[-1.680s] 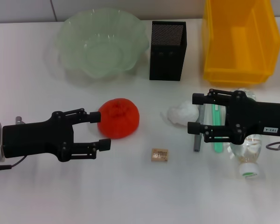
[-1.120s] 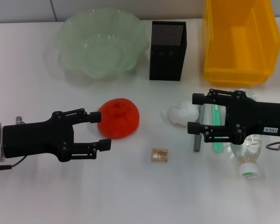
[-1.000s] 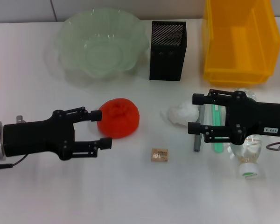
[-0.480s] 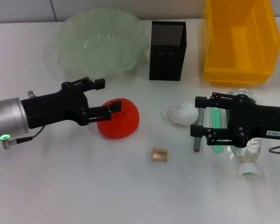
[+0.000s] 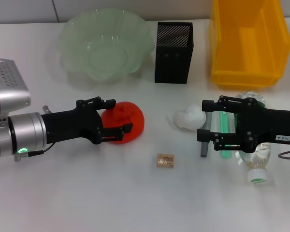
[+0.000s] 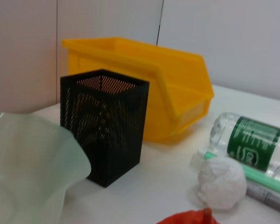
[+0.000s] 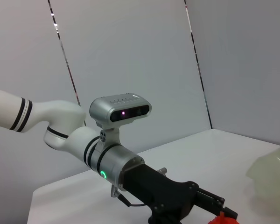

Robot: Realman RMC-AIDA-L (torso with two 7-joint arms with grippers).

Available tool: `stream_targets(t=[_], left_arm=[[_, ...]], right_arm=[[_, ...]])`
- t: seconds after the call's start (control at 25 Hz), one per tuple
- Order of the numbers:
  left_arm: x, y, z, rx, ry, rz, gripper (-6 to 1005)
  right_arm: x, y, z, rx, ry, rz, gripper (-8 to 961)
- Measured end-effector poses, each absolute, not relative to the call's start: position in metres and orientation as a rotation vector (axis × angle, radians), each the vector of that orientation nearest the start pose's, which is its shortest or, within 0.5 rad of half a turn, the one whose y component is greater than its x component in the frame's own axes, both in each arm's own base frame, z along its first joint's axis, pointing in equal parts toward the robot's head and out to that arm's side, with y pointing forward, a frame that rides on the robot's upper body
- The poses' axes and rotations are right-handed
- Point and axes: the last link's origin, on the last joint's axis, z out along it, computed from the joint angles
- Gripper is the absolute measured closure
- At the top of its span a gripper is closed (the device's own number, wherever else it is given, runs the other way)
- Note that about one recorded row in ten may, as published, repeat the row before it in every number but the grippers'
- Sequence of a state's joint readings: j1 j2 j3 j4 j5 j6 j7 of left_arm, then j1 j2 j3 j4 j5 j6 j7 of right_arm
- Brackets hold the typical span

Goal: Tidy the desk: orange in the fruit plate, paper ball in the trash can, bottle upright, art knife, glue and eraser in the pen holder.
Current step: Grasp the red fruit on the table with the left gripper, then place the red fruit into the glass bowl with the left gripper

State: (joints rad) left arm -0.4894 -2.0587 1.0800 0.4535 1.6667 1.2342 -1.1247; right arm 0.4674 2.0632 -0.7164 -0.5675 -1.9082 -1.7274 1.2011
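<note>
1. Orange [image 5: 125,121]: red-orange, round, wrinkled skin; lies on the white desk [image 5: 111,193], in front of the pen holder and off to its left. Only its top edge and stem nub show in the left wrist view.
2. Left tool [image 5: 120,116]: black, fingers spread to either side of the orange, 1 behind it and 1 in front; contact cannot be told.
3. Fruit plate [image 5: 70,36]: translucent pale-green glass, wavy rim; just left of the pen holder, at the back of the desk.
4. Pen holder [image 5: 173,53]: black square mesh cup, upright, between fruit plate and trash can.
5. Trash can [image 5: 246,43]: bright yellow rectangular bin, right of the pen holder.
6. Paper ball [image 5: 186,118]: white crumpled wad, in front of the pen holder.
7. Right tool [image 5: 203,121]: black, fingers spread, just right of the paper ball, over a grey pen-like item [image 5: 204,145] and a green stick [image 5: 225,150].
8. Bottle [image 5: 255,162]: clear, green label, white cap; lying on its side under the right tool's body.
9. Eraser [image 5: 165,160]: tan block with printed marks, flat on the desk, well in front of the pen holder.
</note>
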Motion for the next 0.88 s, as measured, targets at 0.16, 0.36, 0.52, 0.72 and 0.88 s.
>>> stream_targets(t=[0.16,0.36,0.52,0.72,0.88], left_arm=[[-0.286,0.326,-0.058,-2.670,-0.519,-0.506,213],[-0.288,0.329,-0.057,-2.644,-0.525,-0.494,220],[-0.288,0.329,-0.055,-2.635,-0.531,-0.508,457],[-0.285,0.327,-0.056,-2.655,-0.521,-0.523,606],[-0.277,0.325,-0.049,-2.670,-0.507,-0.620,693]], right_arm=[[0.264,0.292,-0.004,-2.799,0.471,0.919,198],[0.264,0.292,-0.004,-2.800,0.470,0.918,202],[0.264,0.292,-0.003,-2.799,0.470,0.916,205],[0.264,0.293,-0.003,-2.798,0.470,0.914,210],[0.265,0.293,-0.003,-2.798,0.470,0.912,213]])
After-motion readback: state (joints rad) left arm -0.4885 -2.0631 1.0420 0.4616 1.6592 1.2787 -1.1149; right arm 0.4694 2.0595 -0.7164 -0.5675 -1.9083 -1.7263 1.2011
